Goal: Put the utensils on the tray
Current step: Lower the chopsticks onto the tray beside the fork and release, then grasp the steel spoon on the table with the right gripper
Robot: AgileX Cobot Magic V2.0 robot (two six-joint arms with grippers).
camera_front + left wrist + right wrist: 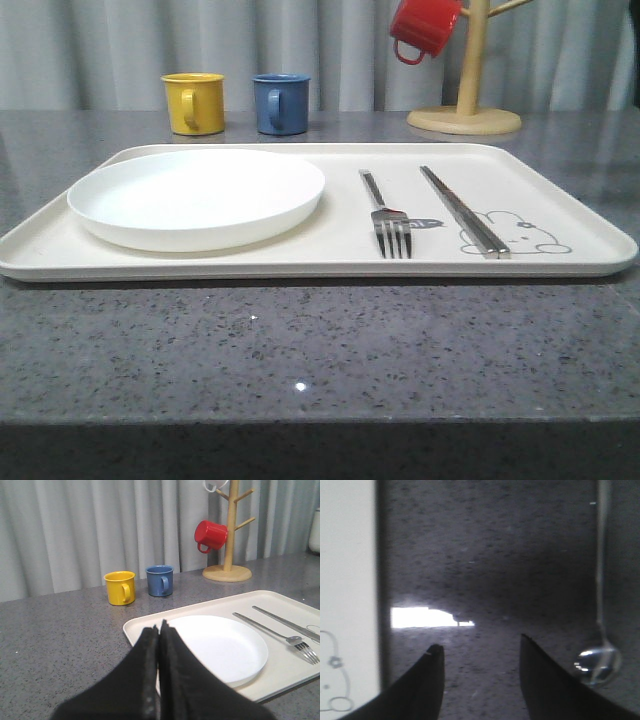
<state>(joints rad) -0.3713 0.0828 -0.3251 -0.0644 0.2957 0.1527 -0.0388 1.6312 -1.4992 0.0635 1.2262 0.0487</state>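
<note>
Fork (392,226) and chopsticks (465,213) already laid side by side on tray (560,175), right of plate (200,195), clear of it. Spoon (599,661) left on counter, off tray, just beside right gripper (480,652), jaws spread, likely readied for pickup. Left gripper (159,630) clenched, nothing held, parked by tray's near corner.
</note>
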